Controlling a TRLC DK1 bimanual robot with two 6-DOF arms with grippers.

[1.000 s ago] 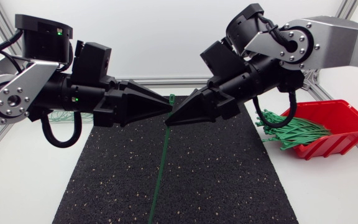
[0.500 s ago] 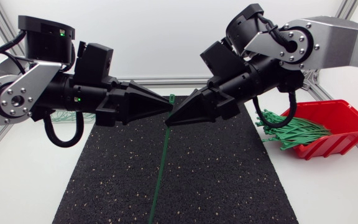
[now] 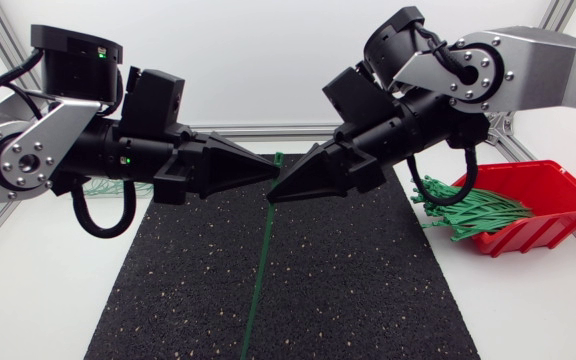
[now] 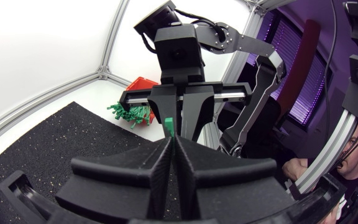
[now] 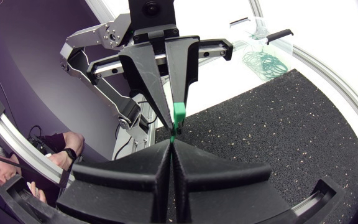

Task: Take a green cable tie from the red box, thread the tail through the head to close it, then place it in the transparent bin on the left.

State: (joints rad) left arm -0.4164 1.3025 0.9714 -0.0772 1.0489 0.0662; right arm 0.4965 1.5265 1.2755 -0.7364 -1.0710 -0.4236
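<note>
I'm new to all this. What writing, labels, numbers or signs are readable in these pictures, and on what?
None: no readable text in any view.
The left arm carries only small green lights, no letters.
The red box, the green cable tie and the black mat show no print.

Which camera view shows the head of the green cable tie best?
Right wrist view: the cable tie head appears large, its whole block visible. Left wrist view shows it smaller, lower part hidden; head view shows only a tiny speck.
</note>
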